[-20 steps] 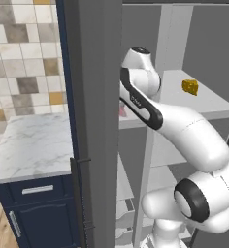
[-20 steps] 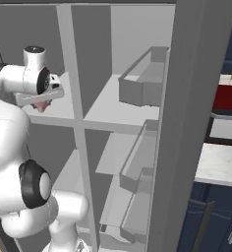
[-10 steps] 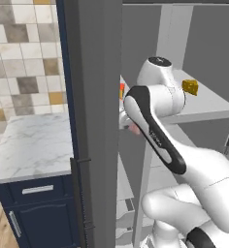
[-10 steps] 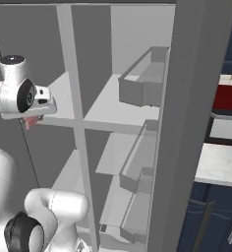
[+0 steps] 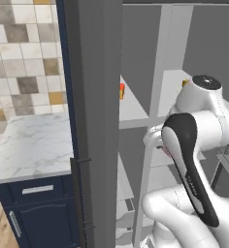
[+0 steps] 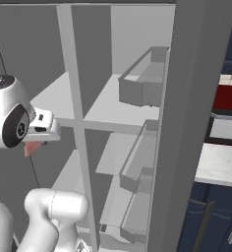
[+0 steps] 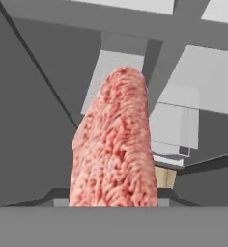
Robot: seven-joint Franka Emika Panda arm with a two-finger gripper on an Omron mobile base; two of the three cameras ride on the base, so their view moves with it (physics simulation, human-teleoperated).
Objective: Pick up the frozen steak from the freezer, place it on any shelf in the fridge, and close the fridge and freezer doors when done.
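While seemingly gripped, frozen steak [image 7: 117, 144] looms close, small pink elsewhere [image 6: 32, 147]

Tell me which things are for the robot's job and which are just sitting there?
For the job: frozen steak, fridge shelf, freezer door, fridge door.
Just sitting: yellow-brown block, marble counter, door bin, red-orange item.
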